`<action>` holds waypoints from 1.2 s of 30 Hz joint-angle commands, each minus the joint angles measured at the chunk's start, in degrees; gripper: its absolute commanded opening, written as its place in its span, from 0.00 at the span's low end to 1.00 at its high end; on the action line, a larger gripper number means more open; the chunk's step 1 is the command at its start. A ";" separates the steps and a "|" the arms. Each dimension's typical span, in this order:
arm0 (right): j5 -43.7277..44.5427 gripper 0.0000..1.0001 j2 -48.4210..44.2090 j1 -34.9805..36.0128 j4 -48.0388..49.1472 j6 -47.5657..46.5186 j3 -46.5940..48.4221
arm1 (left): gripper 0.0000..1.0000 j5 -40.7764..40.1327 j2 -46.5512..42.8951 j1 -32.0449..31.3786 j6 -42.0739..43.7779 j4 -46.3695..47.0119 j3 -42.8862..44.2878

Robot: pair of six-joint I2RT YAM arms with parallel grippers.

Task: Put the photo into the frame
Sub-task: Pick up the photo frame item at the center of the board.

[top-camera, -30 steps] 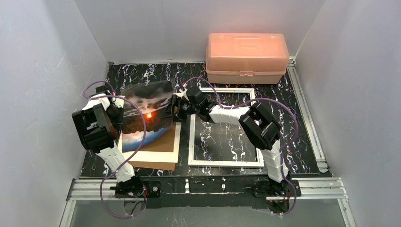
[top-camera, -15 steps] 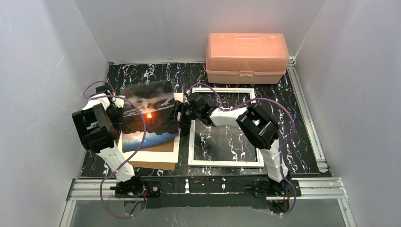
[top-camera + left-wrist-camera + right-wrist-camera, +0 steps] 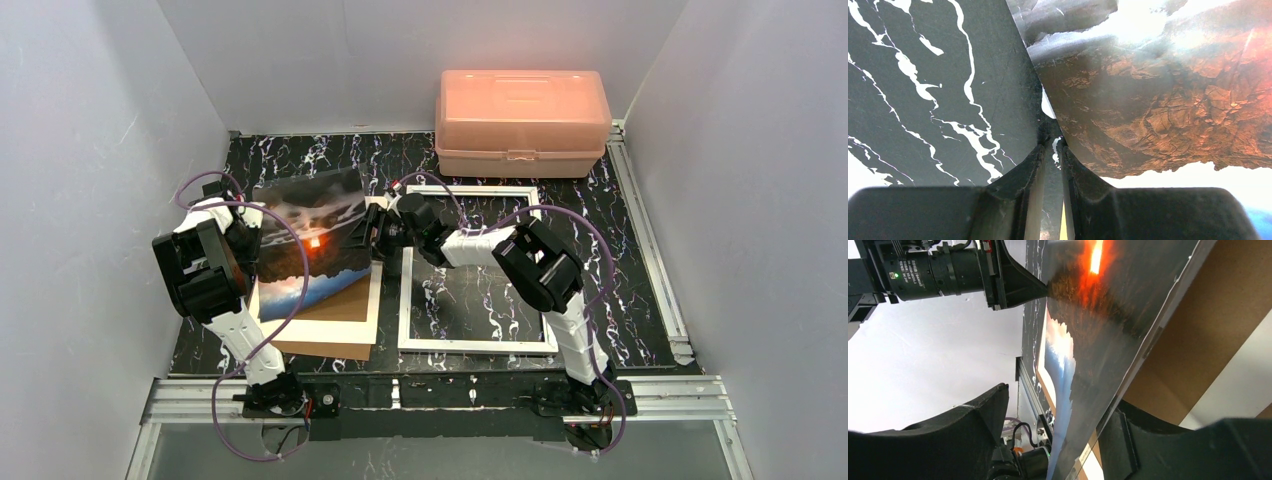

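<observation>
The photo (image 3: 312,238) hangs tilted in the air on the left side of the table (image 3: 620,300). Below it a white sheet (image 3: 340,305) lies on a brown board (image 3: 320,349), and the frame (image 3: 478,345) is just to its right. The left gripper (image 3: 1050,145) is at the photo's left edge, jaws drawn narrow beside the print. The right gripper (image 3: 1063,405) straddles the opposite edge with jaws spread wide. The print passes between them, and one finger (image 3: 963,435) stands clear of it.

The frame lies flat, and inside its white rails the marble tabletop shows; whether a pane sits in it cannot be told. The pink box (image 3: 522,115) at the back has its lid closed, and its cloudy walls give no view of any contents.

From above, the left gripper's fingertips are lost from view. In the right wrist view the fingers cut off the print's lower end, and the board behind it shows only as a brown strip.
</observation>
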 commanded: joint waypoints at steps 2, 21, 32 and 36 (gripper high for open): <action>1.75 0.66 -4.26 -1.36 4.63 1.09 -3.10 | 0.22 6.66 2.29 -0.72 -0.33 -4.33 -0.33; -0.09 0.50 -7.12 -3.32 6.48 2.74 -7.22 | 0.26 -0.78 4.71 2.08 2.15 -1.02 1.29; -1.00 0.40 -8.06 -4.12 7.00 3.06 -7.68 | 0.25 -2.05 5.13 2.37 2.66 0.57 1.20; -0.59 0.30 -10.13 -4.06 5.31 1.29 -8.85 | 0.25 -1.38 5.19 2.37 1.80 0.20 1.33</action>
